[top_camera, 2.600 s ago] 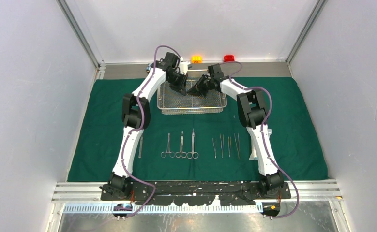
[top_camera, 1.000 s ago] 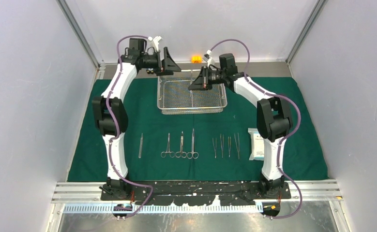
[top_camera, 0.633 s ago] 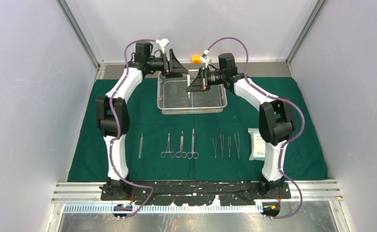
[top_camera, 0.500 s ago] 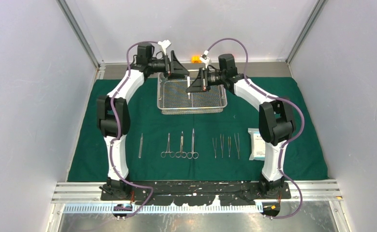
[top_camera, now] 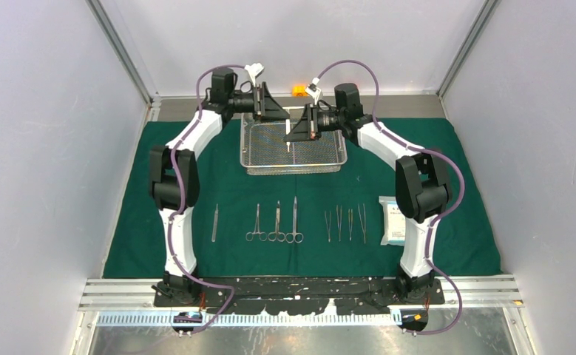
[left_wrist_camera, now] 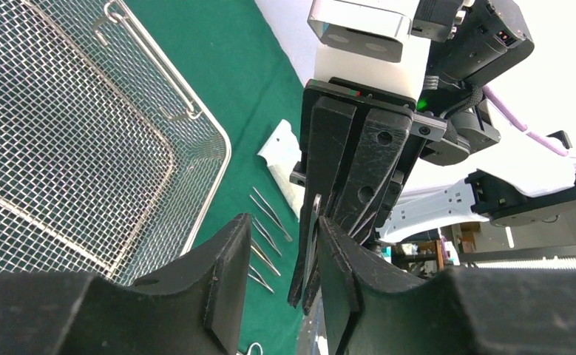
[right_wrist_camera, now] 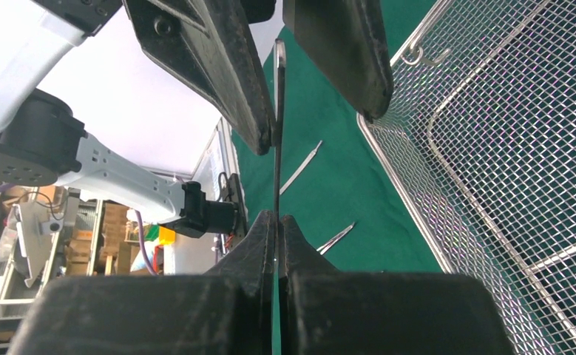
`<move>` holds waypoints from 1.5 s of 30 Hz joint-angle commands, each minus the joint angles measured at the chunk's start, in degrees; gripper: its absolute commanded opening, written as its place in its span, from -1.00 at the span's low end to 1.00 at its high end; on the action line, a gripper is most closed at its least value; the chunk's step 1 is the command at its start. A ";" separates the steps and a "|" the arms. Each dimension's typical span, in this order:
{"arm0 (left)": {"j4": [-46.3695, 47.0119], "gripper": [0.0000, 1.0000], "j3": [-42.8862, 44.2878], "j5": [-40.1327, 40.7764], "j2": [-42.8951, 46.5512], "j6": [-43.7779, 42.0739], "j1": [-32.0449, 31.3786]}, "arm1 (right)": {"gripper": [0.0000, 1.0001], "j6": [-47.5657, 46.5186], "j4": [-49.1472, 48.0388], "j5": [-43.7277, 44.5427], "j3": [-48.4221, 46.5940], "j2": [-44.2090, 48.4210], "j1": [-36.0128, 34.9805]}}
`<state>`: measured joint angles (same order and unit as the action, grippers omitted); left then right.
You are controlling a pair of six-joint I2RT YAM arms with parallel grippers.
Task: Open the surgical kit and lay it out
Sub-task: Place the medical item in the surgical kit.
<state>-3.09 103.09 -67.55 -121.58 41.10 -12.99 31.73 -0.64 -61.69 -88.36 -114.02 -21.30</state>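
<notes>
Top external view: one dark green cloth is spread over the counter. One wire-mesh tray is set at the cloth's far middle, its long axis running left to right.

Above the tray, the right pincer is clamped on one end of a single slim steel instrument. The instrument's long axis is crosswise to that pincer's fingers. Its free end, pierced by a small hole, is pointed away from them into the gap of the left pincer. The left pincer's fingers are held apart on either side of that free end. Whether either finger is touched by it cannot be told.

On the near side of the tray, one flat white-blue packet is laid beyond the tray's right end. A row of steel pieces is laid out left of the packet:
- four tweezers
- three ring-handled instruments
- one plain straight instrument, set apart past the tray's left end

All eight are placed with their long axes pointing toward the tray's side of the cloth. One orange block is seen just beyond the tray's far rim.
</notes>
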 commanded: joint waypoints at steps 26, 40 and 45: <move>7.70 -1.00 -9.71 7.11 13.63 6.58 3.40 | -0.48 15.90 -18.17 1.77 5.08 2.68 5.08; 1.34 -1.00 -22.79 27.88 25.43 10.85 5.52 | 0.09 28.34 -32.01 3.59 10.23 4.33 5.76; 2.82 -1.00 -27.36 30.54 27.76 14.15 5.51 | 0.17 32.51 -38.37 2.63 10.85 3.24 3.16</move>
<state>-1.54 78.22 -40.75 -97.19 51.77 -7.38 60.16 -29.54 -58.19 -77.65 -113.08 -15.97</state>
